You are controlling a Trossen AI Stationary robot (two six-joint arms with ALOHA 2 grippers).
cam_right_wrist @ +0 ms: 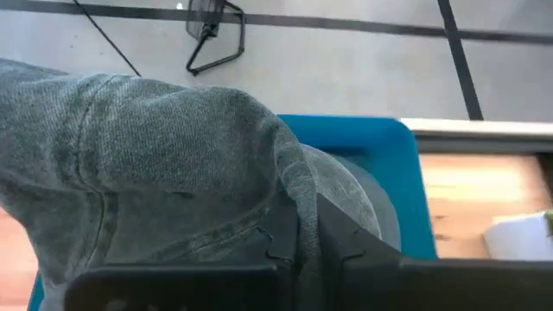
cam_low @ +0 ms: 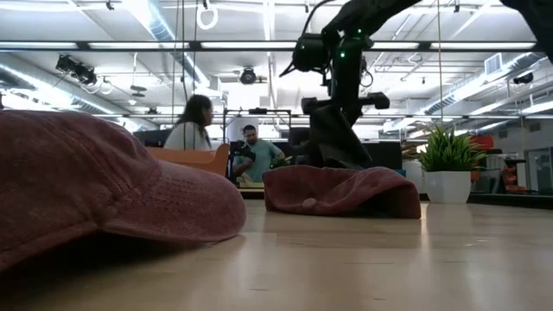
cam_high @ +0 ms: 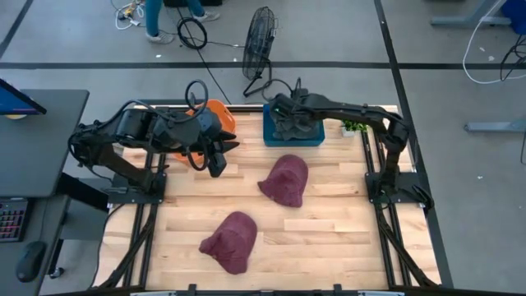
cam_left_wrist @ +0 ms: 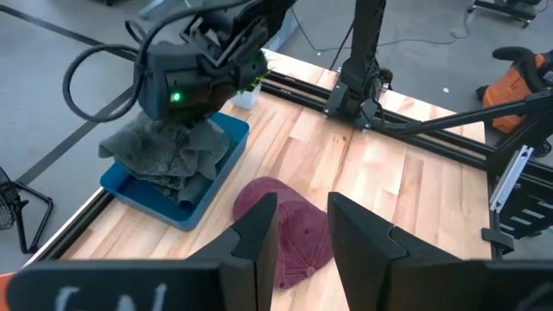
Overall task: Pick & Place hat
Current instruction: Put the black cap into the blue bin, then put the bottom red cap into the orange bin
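My right gripper [cam_high: 289, 117] hovers over the blue tray [cam_high: 271, 136] at the table's far edge, shut on a grey hat [cam_left_wrist: 164, 155]. The hat fills the right wrist view [cam_right_wrist: 147, 147]. In the low view it hangs as a dark shape [cam_low: 333, 142] under the gripper [cam_low: 337, 104]. Two maroon hats lie on the wood: one mid-table [cam_high: 285, 179], also seen from the left wrist [cam_left_wrist: 285, 229], and one nearer the front [cam_high: 230, 240]. My left gripper [cam_high: 215, 163] is open above the table's far left part, left of the mid-table hat, touching nothing. My right gripper pinches a bunched fold of the grey hat's cloth [cam_right_wrist: 289, 194] between its two fingers, coming from above and pointing down. The hat hangs slack below the fingers, and its lower part [cam_left_wrist: 177, 177] rests crumpled in the blue tray.
An orange object [cam_high: 220, 115] sits at the far edge behind my left arm. A small potted plant [cam_low: 447, 168] stands at the far right corner, right of the tray. Bare wood lies between the two maroon hats and along the right side. People sit in the room beyond.
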